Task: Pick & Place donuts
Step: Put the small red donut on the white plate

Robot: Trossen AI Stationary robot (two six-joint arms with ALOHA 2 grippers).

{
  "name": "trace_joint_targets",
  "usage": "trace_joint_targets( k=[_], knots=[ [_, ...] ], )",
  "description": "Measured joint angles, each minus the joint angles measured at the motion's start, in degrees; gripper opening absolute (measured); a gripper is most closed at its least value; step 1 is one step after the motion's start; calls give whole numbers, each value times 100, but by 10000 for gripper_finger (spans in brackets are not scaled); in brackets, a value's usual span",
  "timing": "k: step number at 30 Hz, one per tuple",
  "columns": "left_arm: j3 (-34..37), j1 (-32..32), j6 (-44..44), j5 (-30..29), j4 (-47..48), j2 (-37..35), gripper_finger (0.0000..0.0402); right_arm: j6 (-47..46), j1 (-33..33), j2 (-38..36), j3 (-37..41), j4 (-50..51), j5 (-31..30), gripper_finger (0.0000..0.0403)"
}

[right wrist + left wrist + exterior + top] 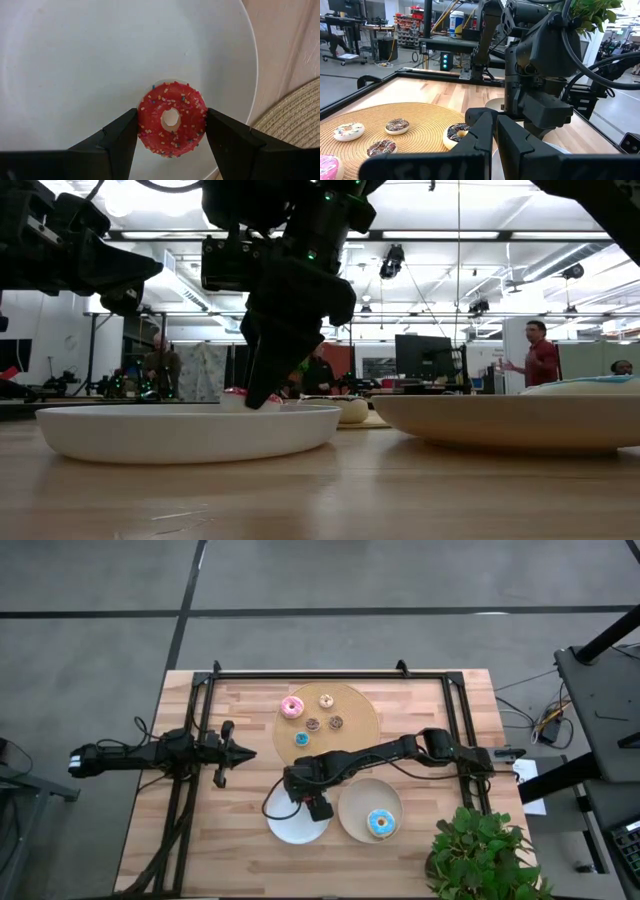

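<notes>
1. The right gripper (171, 131) was clamped on the red donut (171, 120), a finger against each side, low over the left white plate (75, 60). Judged step: setting that donut down.
2. The next move probably called for parting the fingers, then lifting straight up (the plate's raised rim curved close at 3 o'clock of the donut in the wrist view).
3. From above, the second plate (352, 822), holding the light blue donut (380, 823), lay at 3 o'clock of the gripper; the woven mat (355, 705) at 12 o'clock carried the pink donut (292, 707) and four small ones.
4. The left gripper (248, 753), fingers together and empty, waited at 9 o'clock, with open tabletop between.
</notes>
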State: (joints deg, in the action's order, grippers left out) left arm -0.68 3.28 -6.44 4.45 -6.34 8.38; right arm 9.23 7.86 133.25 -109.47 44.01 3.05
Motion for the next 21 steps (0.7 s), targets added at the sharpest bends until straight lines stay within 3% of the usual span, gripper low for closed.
trace_joint_targets(
  k=[13, 21],
  knots=[
    [-1, 1, 0, -2, 1, 1, 0, 126, -4, 0, 0, -2, -2, 216],
    [1, 1, 0, 0, 0, 0, 0, 129, -4, 0, 0, -2, -2, 252]
  ],
)
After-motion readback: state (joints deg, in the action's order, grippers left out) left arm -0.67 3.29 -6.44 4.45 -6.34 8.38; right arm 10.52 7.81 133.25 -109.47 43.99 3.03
